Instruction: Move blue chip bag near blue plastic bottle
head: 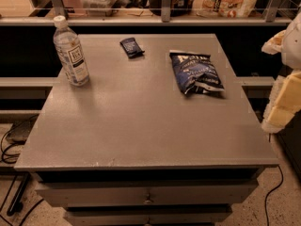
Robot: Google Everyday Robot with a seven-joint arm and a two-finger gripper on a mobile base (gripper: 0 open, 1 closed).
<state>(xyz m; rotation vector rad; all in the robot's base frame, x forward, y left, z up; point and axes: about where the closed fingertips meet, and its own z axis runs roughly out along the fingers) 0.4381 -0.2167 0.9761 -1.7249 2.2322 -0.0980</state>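
Note:
The blue chip bag (196, 72) lies flat on the right half of the grey table top (141, 121); it is crinkled dark-blue foil with white lettering. The blue plastic bottle (71, 52) stands upright at the table's far left, clear with a white cap and a white label with a dark square. My gripper (283, 100), cream and white, hangs at the right edge of the view beside the table's right side. It is to the right of the bag, apart from it, and holds nothing that I can see.
A small dark-blue packet (131, 46) lies near the table's far edge, between bottle and bag. A shelf rail (164, 20) with packaged goods runs behind the table. Drawers (148, 197) sit under the top. Cables (9, 149) lie on the floor at left.

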